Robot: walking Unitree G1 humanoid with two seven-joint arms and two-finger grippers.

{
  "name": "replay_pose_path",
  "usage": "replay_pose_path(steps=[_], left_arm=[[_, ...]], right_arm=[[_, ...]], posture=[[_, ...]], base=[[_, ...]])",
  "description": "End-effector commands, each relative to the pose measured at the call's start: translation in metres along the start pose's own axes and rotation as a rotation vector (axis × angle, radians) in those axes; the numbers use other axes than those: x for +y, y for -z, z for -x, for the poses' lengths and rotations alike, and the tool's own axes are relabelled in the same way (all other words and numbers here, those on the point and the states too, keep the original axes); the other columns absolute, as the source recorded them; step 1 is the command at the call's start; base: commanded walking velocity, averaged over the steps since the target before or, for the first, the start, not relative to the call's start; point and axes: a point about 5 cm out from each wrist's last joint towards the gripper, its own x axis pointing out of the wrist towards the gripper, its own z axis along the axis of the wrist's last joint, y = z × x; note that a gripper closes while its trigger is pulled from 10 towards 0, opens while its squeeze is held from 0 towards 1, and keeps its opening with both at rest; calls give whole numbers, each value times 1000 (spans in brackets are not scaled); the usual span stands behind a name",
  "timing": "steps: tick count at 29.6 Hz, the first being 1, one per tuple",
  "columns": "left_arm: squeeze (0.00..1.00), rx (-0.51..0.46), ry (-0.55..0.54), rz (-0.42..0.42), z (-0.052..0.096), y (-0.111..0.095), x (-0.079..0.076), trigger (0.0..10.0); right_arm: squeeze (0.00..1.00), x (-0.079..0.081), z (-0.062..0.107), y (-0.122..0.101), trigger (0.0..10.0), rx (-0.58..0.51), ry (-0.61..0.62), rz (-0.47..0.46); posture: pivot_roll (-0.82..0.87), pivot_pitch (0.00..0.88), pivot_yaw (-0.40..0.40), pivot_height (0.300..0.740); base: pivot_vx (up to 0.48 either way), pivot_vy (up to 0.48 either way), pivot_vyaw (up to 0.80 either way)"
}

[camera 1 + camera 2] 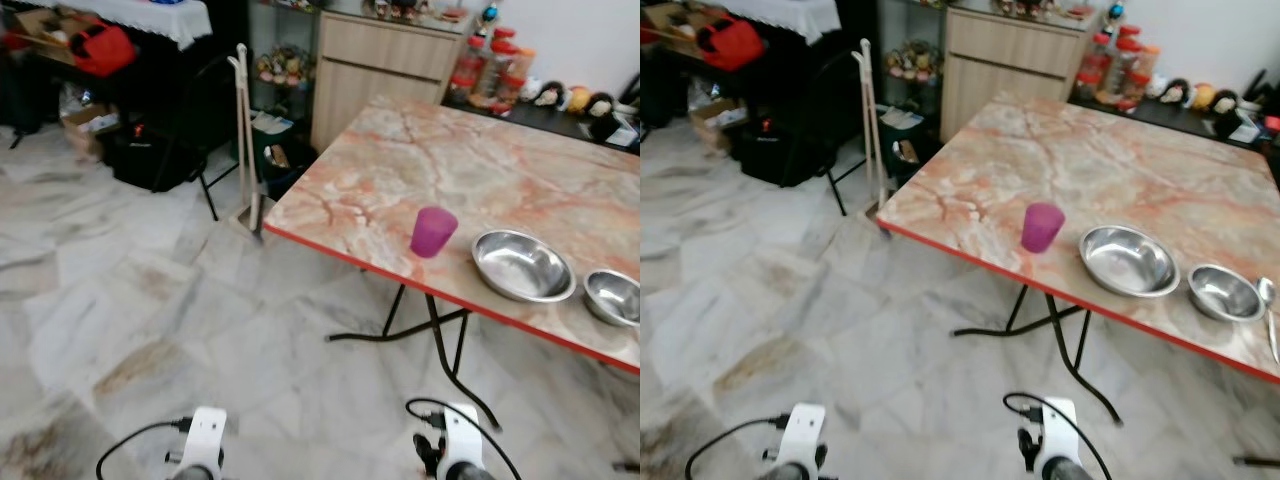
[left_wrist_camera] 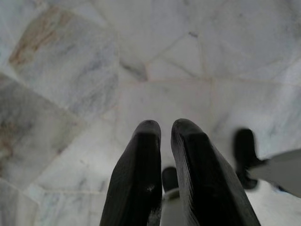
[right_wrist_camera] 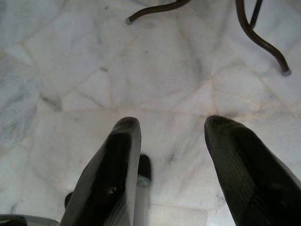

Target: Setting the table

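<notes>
Both arms are hanging low over the marble floor (image 1: 150, 330). The left tool (image 2: 164, 129) is pointing down with its fingers pressed nearly together, holding nothing. The right tool (image 3: 171, 125) is hanging with its fingers spread, also holding nothing, close to the bench legs (image 3: 254, 33). Ahead and to the right, the bench (image 1: 400, 160) is carrying a purple cup (image 1: 432, 232) near its red front edge, then a large steel bowl (image 1: 522, 266) and a smaller bowl (image 1: 612, 296) further right. The right arm is nearer. Open floor is lying between robot and bench.
</notes>
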Motion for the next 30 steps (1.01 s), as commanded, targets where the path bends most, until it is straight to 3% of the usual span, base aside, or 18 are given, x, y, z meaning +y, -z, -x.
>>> replay_pose_path(steps=[1,25,30], left_arm=[[0,6,20,1,-1,-1,-9,10000],[0,-5,23,9,-1,-4,-9,10000],[0,-37,28,7,-3,-15,-10,10000]], right_arm=[[0,-6,0,-5,10000,-12,19,13],[0,-5,0,-5,10000,-12,20,7],[0,-6,0,-6,10000,-24,30,-2]], posture=[[65,0,-83,740],[62,0,-79,740],[67,0,-78,740]], base=[[0,0,-800],[0,0,-800],[0,0,-91]])
